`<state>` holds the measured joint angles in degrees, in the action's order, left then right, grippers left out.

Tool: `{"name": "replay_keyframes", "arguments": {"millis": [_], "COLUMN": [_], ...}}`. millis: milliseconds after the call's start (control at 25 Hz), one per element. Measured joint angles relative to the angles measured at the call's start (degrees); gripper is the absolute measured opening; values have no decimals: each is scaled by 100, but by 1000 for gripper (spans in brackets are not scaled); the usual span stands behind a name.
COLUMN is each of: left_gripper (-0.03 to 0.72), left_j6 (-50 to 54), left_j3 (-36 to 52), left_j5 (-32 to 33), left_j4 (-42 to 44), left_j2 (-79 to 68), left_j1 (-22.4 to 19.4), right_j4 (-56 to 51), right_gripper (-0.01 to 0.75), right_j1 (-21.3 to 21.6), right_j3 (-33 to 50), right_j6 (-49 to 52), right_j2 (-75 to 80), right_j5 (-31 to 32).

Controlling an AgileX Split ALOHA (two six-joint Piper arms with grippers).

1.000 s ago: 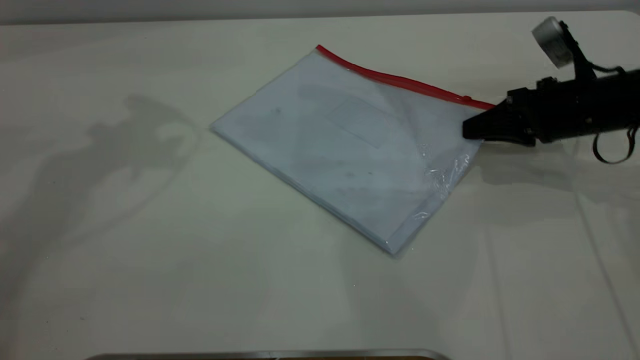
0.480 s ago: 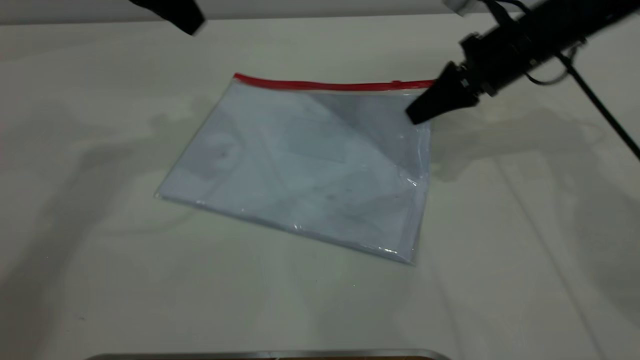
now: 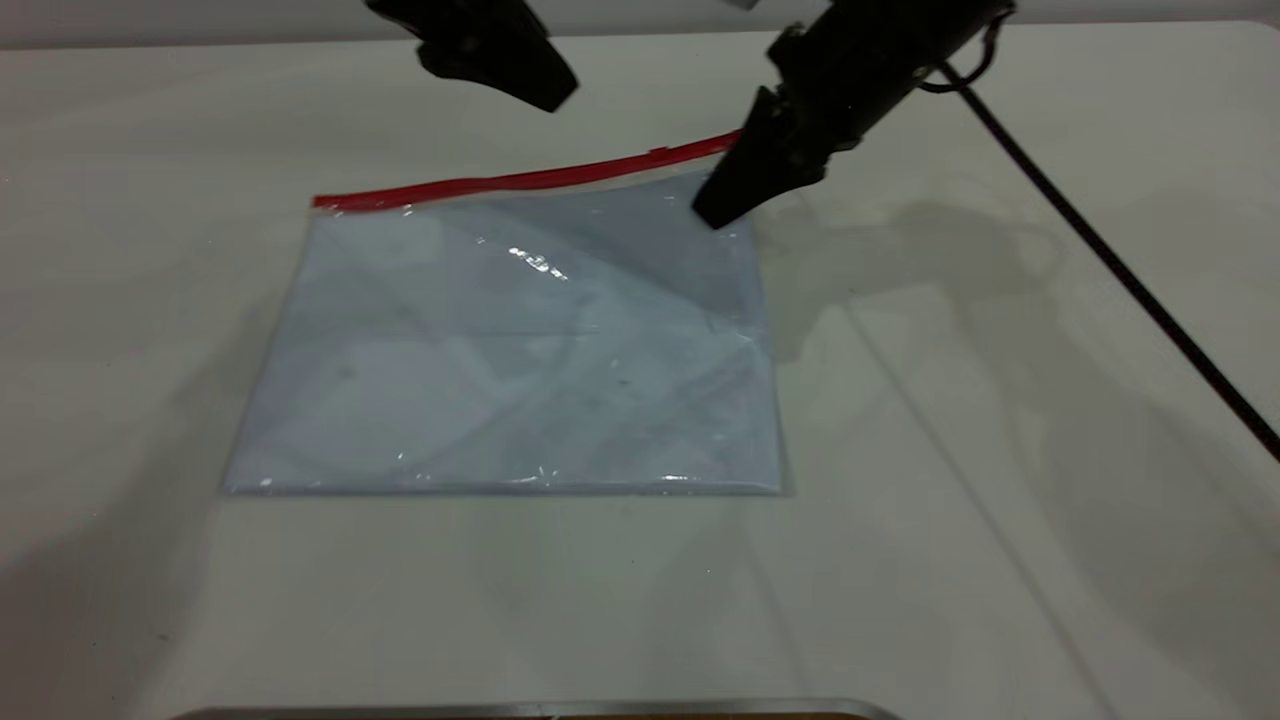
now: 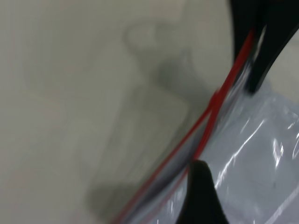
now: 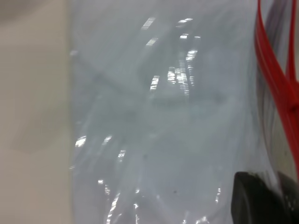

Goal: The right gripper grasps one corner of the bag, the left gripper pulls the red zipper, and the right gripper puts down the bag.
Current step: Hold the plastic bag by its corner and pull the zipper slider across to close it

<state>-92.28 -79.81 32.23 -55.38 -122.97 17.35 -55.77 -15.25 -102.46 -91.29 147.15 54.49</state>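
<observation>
one corner of the bag (image 3: 735, 200) sits clamped in the right pincer (image 3: 722, 205).

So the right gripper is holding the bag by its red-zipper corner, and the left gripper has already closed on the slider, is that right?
Not quite. In the exterior view the left gripper hangs above and behind the red zipper, not touching the slider. The rest holds: the right gripper holds the bag at its zipper-side corner.

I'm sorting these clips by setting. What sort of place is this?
Probably a robot lab bench: a bare white table holds only a clear bag with a red zipper, while the right gripper grips its corner and the left gripper hovers above.
</observation>
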Motion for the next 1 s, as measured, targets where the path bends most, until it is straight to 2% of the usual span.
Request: {"name": "replay_keyframes", "arguments": {"millis": [240,640,1000], "left_gripper": [586,586,571], "left_j6": [-758,-941,-1416], "left_j3": [0,0,0], "left_j5": [-22,-52,-98], "left_j4": [-667,-958,-1770], "left_j2": [-243,-630,-856], "left_j1": [12,12,12], "right_j4": [-227,-630,-642], "right_gripper": [32,32,32], "right_j1": [-207,-207,-207], "right_j3": [-3,-3,-3], "right_j6": [-372,-707,-730], "right_j2": [4,11,11], "right_j5": [-165,79,151]}}
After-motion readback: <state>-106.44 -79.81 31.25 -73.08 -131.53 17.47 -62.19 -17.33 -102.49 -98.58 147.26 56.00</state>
